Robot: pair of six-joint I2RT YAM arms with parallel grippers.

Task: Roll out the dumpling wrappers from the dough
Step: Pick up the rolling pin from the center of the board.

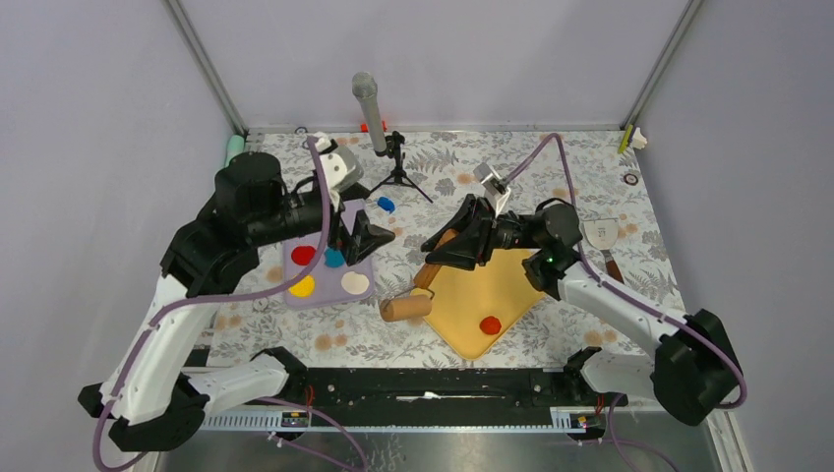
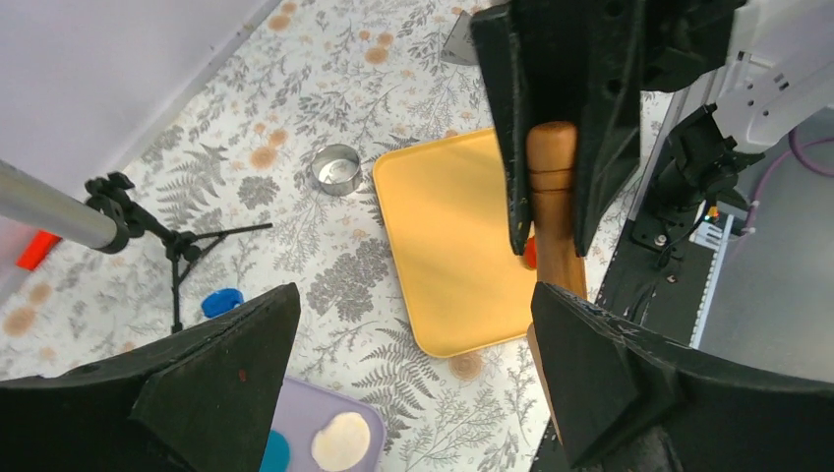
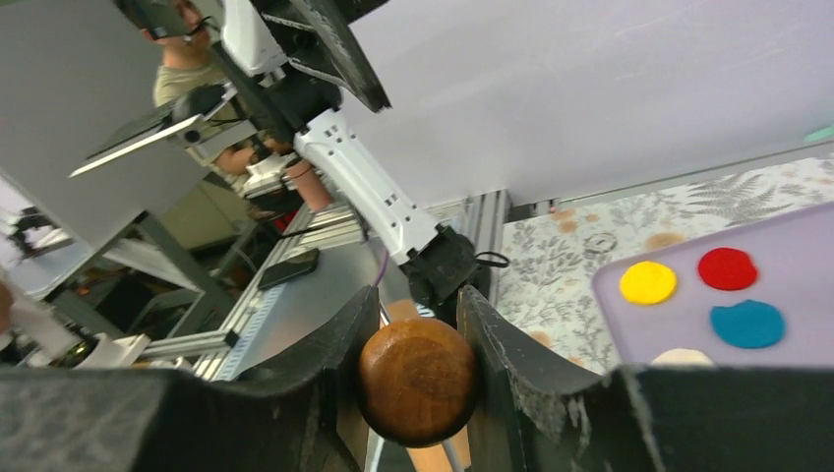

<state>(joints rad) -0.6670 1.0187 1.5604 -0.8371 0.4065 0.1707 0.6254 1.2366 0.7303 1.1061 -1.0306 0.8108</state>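
Clamps right gripper (image 3: 413, 329) on rolling pin (image 1: 406, 307) handle, ready for rolling; holds left gripper (image 2: 413, 300) wide open, empty, above purple tray (image 1: 329, 293) right edge. Leaves red dumpling wrapper (image 1: 490, 324) near yellow board (image 1: 511, 280) near corner.

No legible text, label, brand or number in any view

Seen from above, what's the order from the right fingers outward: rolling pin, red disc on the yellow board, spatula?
1. Rolling pin, held in the right fingers.
2. Red disc, on the yellow board's near part.
3. Spatula, far right.
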